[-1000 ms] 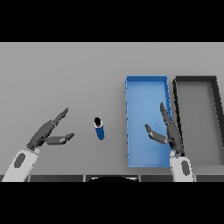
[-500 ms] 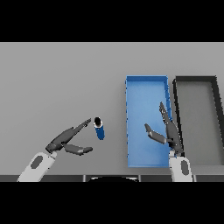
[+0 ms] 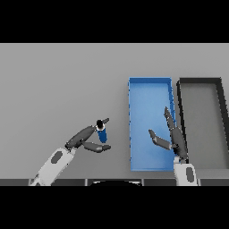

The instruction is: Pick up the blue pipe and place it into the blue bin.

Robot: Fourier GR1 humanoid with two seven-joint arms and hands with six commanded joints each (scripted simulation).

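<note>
Head view, looking down on my grey table (image 3: 58, 80), a plain, even surface that ends near the bottom of the scene; a strip of dark floor shows beyond its near edge. Two open bins lie side by side on the right part of the table: the blue bin (image 3: 133, 125) and, just beside it on its right, a dark grey bin (image 3: 221, 112) whose outer corner is cut off by the picture's right edge.

The blue pipe (image 3: 102, 131) stands on the table left of the blue bin, apart from it, its dark open end turned up toward me. My left hand (image 3: 82, 138) comes in from the lower left. Its fingers (image 3: 103, 121) reach past the pipe's top on the far side and its thumb (image 3: 98, 147) lies below the pipe on the near side, so the pipe sits between them. The hand is loosely spread, not yet clamped; whether any finger touches the pipe I cannot tell, since the pipe's top covers part of the fingers.

My right hand (image 3: 172, 138) hangs over the blue bin's right wall, fingers straight and relaxed, holding nothing; its forearm is cut off at the lower edge.

Compared with half a second ago, my left hand has come further right, from just short of the pipe to around it. The pipe, both bins and my right hand are where they were.
</note>
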